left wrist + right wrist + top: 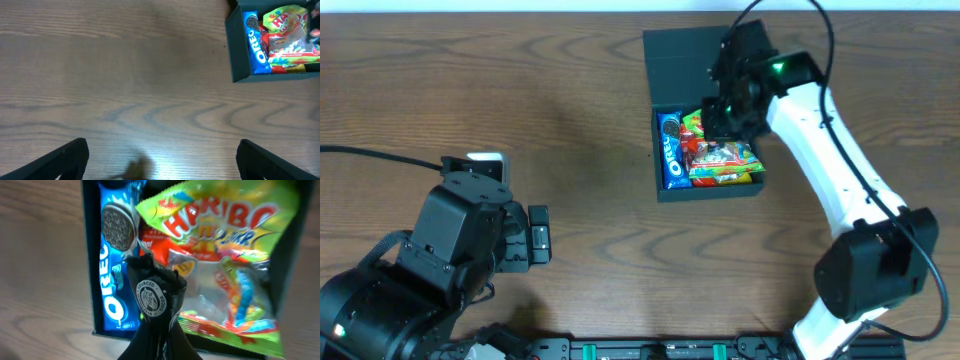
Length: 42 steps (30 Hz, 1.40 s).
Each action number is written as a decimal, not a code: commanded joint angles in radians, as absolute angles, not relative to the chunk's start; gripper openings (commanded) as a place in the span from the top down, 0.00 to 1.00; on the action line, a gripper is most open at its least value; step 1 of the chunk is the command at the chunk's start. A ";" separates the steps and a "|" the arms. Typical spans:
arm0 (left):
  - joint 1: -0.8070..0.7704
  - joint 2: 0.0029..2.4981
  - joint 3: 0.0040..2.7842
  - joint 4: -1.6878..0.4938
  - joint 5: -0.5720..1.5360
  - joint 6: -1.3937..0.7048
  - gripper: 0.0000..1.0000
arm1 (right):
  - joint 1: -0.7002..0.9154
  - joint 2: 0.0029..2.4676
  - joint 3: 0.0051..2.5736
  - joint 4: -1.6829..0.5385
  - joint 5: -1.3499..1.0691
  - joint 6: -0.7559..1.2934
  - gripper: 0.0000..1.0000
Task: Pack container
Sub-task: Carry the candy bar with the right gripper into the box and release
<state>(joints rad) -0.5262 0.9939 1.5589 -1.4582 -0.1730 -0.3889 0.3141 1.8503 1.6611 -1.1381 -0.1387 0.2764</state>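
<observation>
— What is the right gripper [723,120] doing?

— It is closed tight on a black packet [154,312]. The packet's crimped end, with a round white seal printed on it, sticks out ahead of the gripper.

— And the container [710,191]?

— Directly beneath that gripper, on the counter [125,75]. Its lid [680,65] is folded back flat on the side beyond the gripper, so the box lies open under it.

— Anything inside it?

— Yes. From the right wrist, a blue Oreo packet [112,275] lies along the wall to the left of the held packet. A green and yellow Haribo bag [225,255] fills the space ahead and to the right, with something red showing under its edge. The black packet hangs over the seam between the two. I cannot tell whether it touches them.

— The left gripper [162,162]?

— Spread wide with nothing in it. Its two fingers [67,160] stand at opposite bottom corners of its own wrist view, with only bare wood grain between them.

— Where is the container from there?

— Well ahead of the left gripper and off to its right, at the top corner of that view. The near wall and the Oreo packet face it. The two are well apart.
</observation>
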 commanded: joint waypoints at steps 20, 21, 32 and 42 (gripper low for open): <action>-0.522 0.995 1.559 -1.459 -0.190 -0.408 0.05 | 0.395 1.851 1.471 -0.936 -0.157 0.371 0.99; -0.522 0.995 1.559 -1.458 -0.190 -0.408 0.05 | 0.395 1.851 1.471 -0.931 -0.157 0.370 0.98; -0.522 0.995 1.559 -1.458 -0.190 -0.408 0.05 | 0.396 1.851 1.471 -0.888 -0.157 0.389 0.16; -0.522 0.995 1.559 -1.439 -0.191 -0.408 0.05 | 0.363 1.774 1.607 -0.991 -0.162 0.373 0.01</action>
